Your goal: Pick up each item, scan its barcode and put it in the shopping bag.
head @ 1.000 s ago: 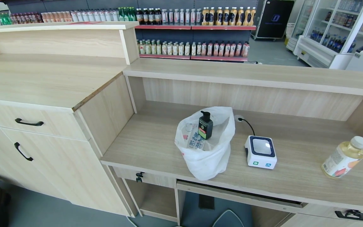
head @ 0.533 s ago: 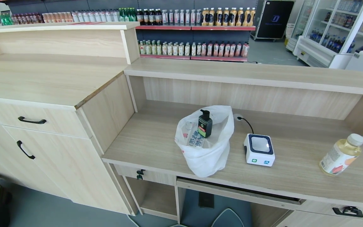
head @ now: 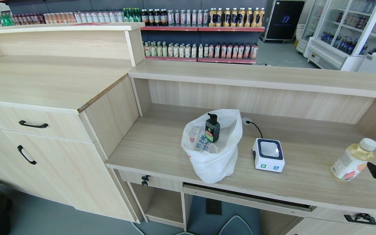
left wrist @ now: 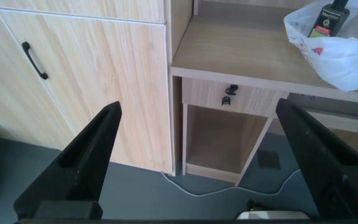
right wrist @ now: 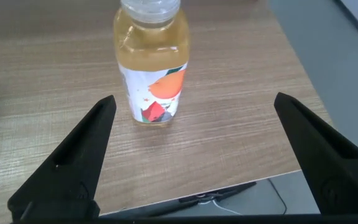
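Bottle of pale yellow drink (head: 353, 160), clear plastic with a white cap, stands upright near the right front corner of the pale wooden worktop (head: 305, 143). Right tool (right wrist: 194, 101) gapes open just short of it. It would best advance level and close around the label's middle.

The bottle (head: 353, 160) is pale yellow with a white cap, the shopping bag (head: 214, 163) white, the pump bottle (head: 212, 129) black, the scanner (head: 268, 155) white and navy, the table (head: 162, 147) wood-grained

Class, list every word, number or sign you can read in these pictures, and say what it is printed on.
No text is legible.
Juice bottle label: orange picture, print too small.
Pump bottle label: blurred.
Shopping bag: blue characters inside, unclear.
Scanner: two small icons, no words.
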Robot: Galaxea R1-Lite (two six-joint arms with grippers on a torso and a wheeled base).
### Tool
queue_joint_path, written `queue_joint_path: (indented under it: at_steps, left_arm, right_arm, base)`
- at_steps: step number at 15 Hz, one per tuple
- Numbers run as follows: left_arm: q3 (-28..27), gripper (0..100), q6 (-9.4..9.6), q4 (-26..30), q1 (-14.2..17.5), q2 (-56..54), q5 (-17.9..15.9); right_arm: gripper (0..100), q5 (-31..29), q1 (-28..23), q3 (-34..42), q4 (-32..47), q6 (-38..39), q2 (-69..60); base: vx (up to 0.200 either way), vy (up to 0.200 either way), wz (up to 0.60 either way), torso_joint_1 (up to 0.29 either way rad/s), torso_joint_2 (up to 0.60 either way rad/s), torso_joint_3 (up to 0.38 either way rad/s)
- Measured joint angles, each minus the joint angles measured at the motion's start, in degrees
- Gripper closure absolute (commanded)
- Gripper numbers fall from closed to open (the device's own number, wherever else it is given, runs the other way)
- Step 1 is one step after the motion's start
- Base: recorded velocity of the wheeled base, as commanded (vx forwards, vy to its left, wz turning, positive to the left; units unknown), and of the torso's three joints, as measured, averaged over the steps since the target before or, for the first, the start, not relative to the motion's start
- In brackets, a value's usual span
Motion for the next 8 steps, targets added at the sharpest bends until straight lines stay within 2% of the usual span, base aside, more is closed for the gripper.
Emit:
queue_joint_path:
  at_steps: [4,8]
  left_arm:
    - [0.0,0,0.0,0.0,0.0,0.0,0.0]
    - [0.0,0,-0.02,0.0,0.0,0.0,0.0]
  right_arm:
    - [0,-0.5,3.6,-0.6,-1.5,1.8,5.7]
    - [0,-5.7,5.9,-3.4,-1.5,1.5,8.3]
  base:
    - [0.0,0.0,0.0,0.0,0.0,0.0]
    - [0.0,0.0,0.0,0.0,0.0,0.0]
